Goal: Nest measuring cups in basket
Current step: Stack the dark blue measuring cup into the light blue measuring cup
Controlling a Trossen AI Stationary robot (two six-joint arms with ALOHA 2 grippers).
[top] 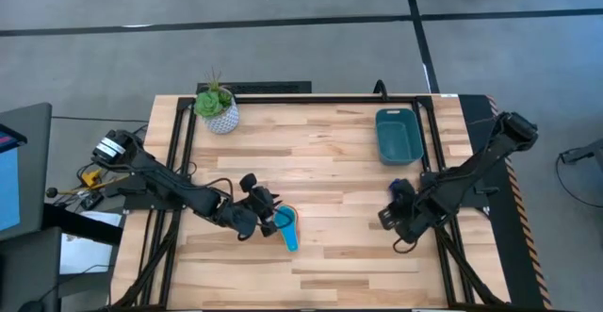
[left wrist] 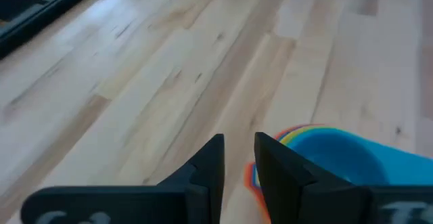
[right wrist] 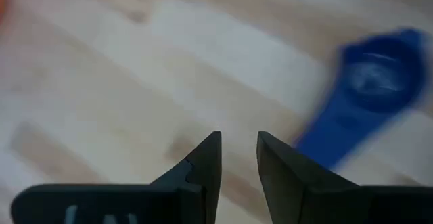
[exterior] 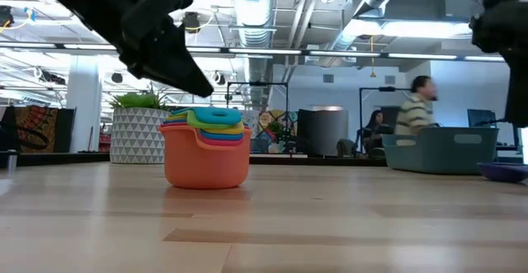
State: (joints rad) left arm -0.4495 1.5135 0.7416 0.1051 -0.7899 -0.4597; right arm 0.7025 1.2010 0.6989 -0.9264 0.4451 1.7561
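Observation:
A stack of nested measuring cups (top: 285, 225) stands on the table's near left part. Its lowest cup is orange (exterior: 206, 162) and its top cup is light blue (left wrist: 338, 158). My left gripper (left wrist: 238, 160) hovers just above and beside the stack (top: 266, 206), its fingers a narrow gap apart with nothing between them. A dark blue cup (right wrist: 379, 88) lies alone on the table at the right (top: 401, 188). My right gripper (right wrist: 238, 158) hangs over the table next to it (top: 394, 214), narrowly open, holding nothing. The teal basket (top: 399, 135) stands at the far right.
A white pot with a green plant (top: 219, 109) stands at the far left corner. Bare wood lies between the stack and the basket. In the low view, people (exterior: 417, 108) show in the room beyond the table.

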